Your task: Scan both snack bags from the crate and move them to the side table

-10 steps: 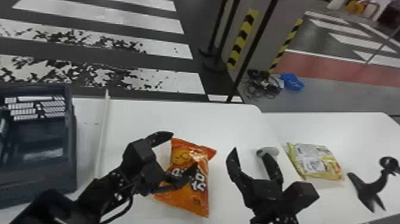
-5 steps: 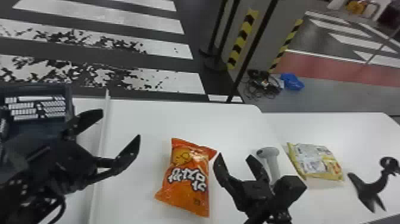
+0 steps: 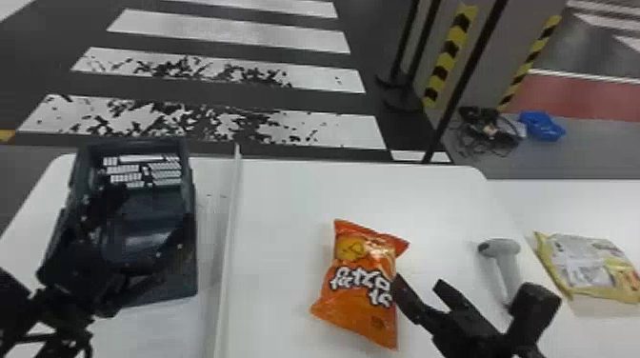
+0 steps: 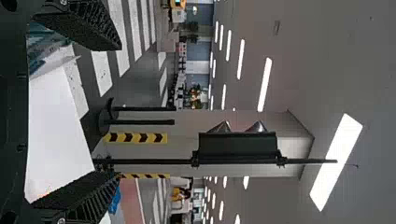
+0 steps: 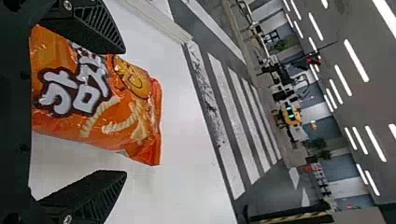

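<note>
A: Your dark crate (image 3: 189,281) stands on the white table (image 3: 285,200) in the head view, slatted at its far end. Inside, you have a dark, shiny floor; your left gripper (image 3: 153,204) lies over the crate and hides part of the inside, so what else it holds cannot be told.

B: Your left gripper's fingers stand apart. Whether they touch the crate cannot be told.

A: You have one crate and two snack bags. The orange bag (image 3: 355,285) lies face up to the crate's right, past the one long white strip (image 3: 228,247) beside the crate. The yellow bag (image 3: 590,266) is farthest right of the crate, flat on the side table (image 3: 609,204).

B: You also have one grey scanner (image 3: 507,266), to the crate's right, between the two bags. Your right gripper (image 3: 420,282) is on that side of the crate too, at the orange bag's right edge, fingers apart. The right wrist view shows you the bag just by them; contact cannot be told.

A: Half a second ago, your left gripper reached out past the crate's right side, over the strip. Now it is back over the crate.

B: Your right gripper is closer to the orange bag, and your head view takes in more of the crate.
</note>
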`<state>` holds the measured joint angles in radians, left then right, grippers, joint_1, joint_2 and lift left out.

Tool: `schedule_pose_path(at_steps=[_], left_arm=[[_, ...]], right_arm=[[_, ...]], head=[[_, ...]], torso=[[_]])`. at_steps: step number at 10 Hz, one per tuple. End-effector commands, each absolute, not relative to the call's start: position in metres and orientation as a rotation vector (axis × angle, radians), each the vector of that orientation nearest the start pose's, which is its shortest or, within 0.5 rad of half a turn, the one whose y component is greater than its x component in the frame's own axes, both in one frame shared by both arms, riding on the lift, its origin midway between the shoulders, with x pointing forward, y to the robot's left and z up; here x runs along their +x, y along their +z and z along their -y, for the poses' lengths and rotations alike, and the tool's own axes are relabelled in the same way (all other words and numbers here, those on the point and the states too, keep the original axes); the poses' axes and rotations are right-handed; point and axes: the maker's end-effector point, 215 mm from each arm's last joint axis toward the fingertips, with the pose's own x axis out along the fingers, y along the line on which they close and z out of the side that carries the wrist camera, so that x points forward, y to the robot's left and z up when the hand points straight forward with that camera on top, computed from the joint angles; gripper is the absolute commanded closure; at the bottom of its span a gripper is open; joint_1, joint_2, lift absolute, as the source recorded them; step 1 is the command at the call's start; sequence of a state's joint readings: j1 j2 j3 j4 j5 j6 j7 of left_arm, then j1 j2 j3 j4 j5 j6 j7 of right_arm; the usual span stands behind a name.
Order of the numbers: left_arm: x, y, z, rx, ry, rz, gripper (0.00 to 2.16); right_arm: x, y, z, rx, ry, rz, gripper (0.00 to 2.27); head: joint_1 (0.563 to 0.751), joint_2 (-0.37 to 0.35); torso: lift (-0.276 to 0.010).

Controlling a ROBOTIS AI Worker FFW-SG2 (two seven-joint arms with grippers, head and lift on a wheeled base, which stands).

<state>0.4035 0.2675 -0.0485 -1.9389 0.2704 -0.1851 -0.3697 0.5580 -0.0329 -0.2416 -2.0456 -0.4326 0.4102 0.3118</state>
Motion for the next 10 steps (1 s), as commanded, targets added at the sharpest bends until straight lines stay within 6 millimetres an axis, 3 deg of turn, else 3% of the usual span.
schedule_pose_path(at_steps=[1, 2, 4, 7, 10], left_arm=[[0.437, -0.300, -0.190, -0.053, -0.459, 0.136, 0.04], [0.432, -0.312, -0.208, -0.051, -0.407, 0.108, 0.04], [0.427, -0.327, -0.225, -0.057, -0.325, 0.058, 0.04], [0.430, -0.379, -0.234, -0.074, -0.233, -0.139, 0.04], [0.426, -0.383, -0.230, -0.073, -0.241, -0.151, 0.04]], right_arm=[[0.382, -0.453, 0.259, 0.439, 0.173, -0.459, 0.08], [0.373, -0.463, 0.254, 0.472, 0.186, -0.514, 0.08], [0.355, -0.479, 0.248, 0.524, 0.216, -0.618, 0.08], [0.335, -0.487, 0.231, 0.622, 0.311, -0.721, 0.07], [0.342, -0.499, 0.231, 0.702, 0.347, -0.764, 0.06]], head=[[0.695, -0.146], [0.695, -0.113], [0.695, -0.057], [0.695, -0.009], [0.695, 0.007]], torso=[[-0.099], [-0.099], [-0.099], [-0.099], [-0.099]])
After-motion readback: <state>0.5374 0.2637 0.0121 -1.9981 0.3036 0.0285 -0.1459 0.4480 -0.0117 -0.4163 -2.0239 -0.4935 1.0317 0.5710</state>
